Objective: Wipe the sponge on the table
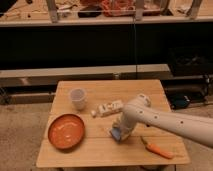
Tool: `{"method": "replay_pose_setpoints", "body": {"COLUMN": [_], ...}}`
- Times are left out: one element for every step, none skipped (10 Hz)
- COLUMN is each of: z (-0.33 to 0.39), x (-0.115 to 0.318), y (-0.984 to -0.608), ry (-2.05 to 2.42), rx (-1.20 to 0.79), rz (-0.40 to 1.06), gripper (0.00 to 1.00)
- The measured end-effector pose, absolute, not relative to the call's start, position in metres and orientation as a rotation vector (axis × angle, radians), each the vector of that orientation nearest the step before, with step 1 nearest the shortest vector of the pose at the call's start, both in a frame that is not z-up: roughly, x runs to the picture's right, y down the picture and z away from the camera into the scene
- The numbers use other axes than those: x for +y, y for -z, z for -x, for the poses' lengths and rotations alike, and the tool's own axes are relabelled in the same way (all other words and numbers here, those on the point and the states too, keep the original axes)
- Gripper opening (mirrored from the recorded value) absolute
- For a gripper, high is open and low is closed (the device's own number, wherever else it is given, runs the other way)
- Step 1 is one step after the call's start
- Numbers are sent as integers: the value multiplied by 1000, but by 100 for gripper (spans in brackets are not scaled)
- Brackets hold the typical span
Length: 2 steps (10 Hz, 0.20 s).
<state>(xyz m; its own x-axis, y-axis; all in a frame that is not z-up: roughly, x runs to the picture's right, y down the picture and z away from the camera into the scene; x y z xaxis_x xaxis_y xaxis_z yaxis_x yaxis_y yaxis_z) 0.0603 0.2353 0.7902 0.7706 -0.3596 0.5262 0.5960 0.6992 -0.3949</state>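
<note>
A small blue thing is at my gripper's tip, above the wooden table (100, 150) just right of its middle. My gripper (118, 130) reaches down from the right, at the end of the white arm (165, 121). The arm's wrist covers most of the gripper, so only a corner of the blue thing shows beneath it.
An orange plate (66, 131) sits at the front left. A clear plastic cup (77, 98) stands behind it. A white bottle (109, 108) lies on its side near the middle. An orange carrot (157, 148) rests at the front right. Dark shelving runs behind the table.
</note>
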Motion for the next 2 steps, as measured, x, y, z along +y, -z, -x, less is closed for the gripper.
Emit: {"method": "replay_pose_setpoints", "body": {"z": [-51, -48], "x": [230, 230], "y": [-794, -797], "ry": [562, 572], "rx": [-439, -441], "rz": [585, 589], "gripper": [55, 58]}}
